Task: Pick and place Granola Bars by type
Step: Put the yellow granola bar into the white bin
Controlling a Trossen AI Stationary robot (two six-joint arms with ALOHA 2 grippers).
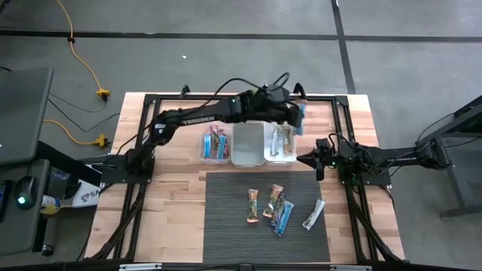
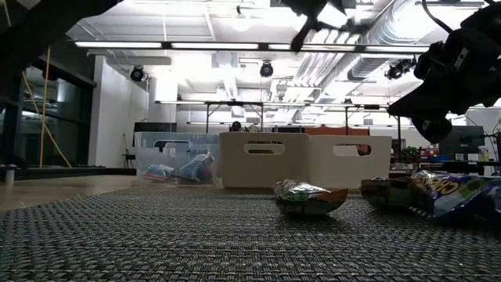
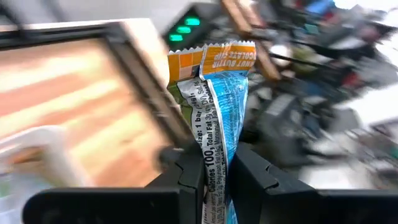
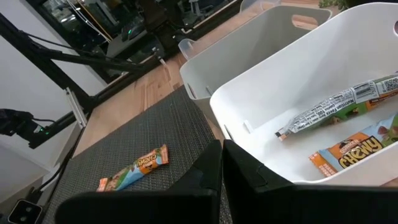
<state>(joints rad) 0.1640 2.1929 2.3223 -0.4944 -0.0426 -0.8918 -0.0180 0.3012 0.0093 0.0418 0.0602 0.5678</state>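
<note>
While your left gripper point(image 3: 214, 180) hangs above the far right corner of the bin row, its fingers point(image 3: 189, 177) are pinching a blue granola bar point(image 3: 217, 124) by one end, so the rest of the wrapper stands free past the tips, w/ an orange crimped end farthest out. In the high view that gripper point(image 1: 299, 114) sits just over the right bin point(image 1: 280, 159), bar point(image 1: 301, 114) showing as a small blue strip.

Handling, as a guess: bar is light, wrapper is shiny and prob. slippery, crinkles easily, contents semi-stiff but could snap or crush under a hard squeeze. An end grip like this lets it swing; you'd get steadier hold across the flat middle, fingers on the two broad faces.

Looks: blue body, white seam strip w/ printed text down the back, orange band at the end.

Your right gripper point(image 1: 315, 161) waits w/ fingers pressed together, holding nothing, just beside the right bin's near corner; its wrist view shows a silver-white bar point(image 4: 339, 102) and an orange one point(image 4: 351, 152) lying inside.

Left bin point(image 1: 205, 154) holds blue and pink bars point(image 1: 218, 143); middle bin point(image 1: 248, 158) shows no bars. Five more bars point(image 1: 280, 211) lie loose on the grey mat point(image 1: 226, 233), well apart from the bins.
</note>
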